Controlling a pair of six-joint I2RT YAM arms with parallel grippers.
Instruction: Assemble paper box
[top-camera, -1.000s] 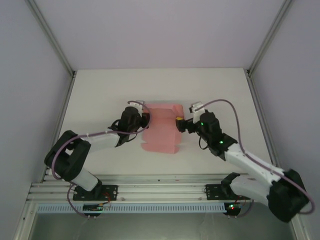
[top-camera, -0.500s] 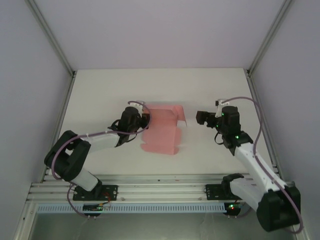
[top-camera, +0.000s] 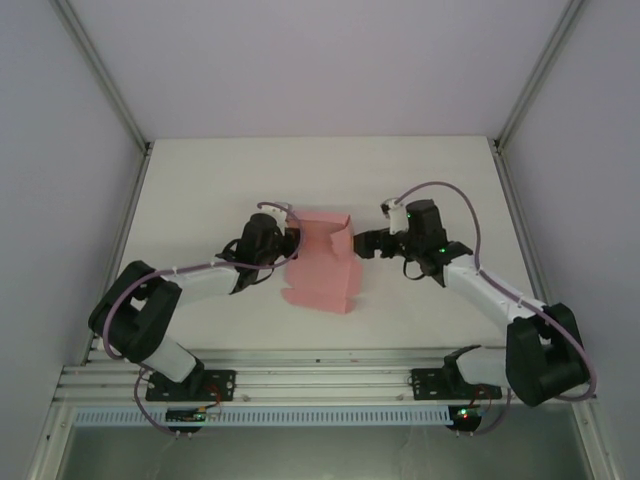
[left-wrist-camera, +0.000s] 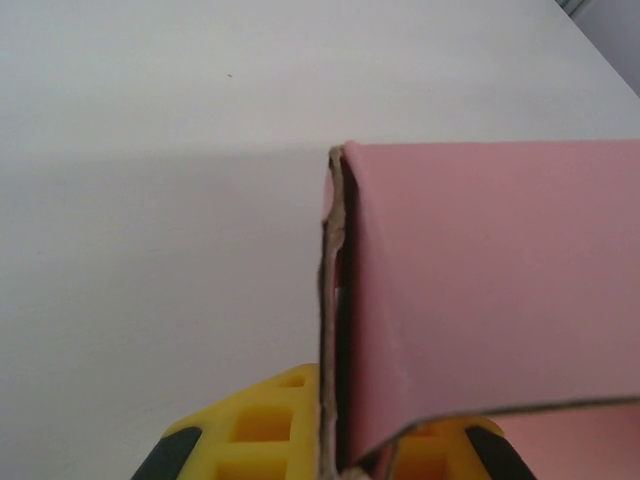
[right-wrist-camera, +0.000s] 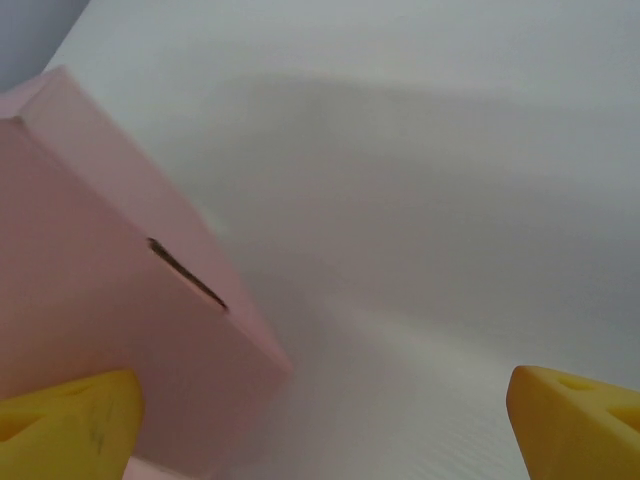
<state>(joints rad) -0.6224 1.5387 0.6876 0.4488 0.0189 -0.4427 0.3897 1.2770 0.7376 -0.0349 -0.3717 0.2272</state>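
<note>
One edge of the paper box (top-camera: 322, 268) is clamped in the left claw (top-camera: 292, 243); the right claw (top-camera: 363, 245) gapes.

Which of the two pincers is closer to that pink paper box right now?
Left. The left pincer is shut on the left edge of the paper box, gripping the card. The right pincer stands open just beside its right side; I cannot tell whether it touches.

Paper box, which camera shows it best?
Top external: the whole box is in frame, outline and folds together. The left wrist view gives a close-up of one edge pinched in the left gripper; the right wrist view gives one pink corner with a slot.
</note>
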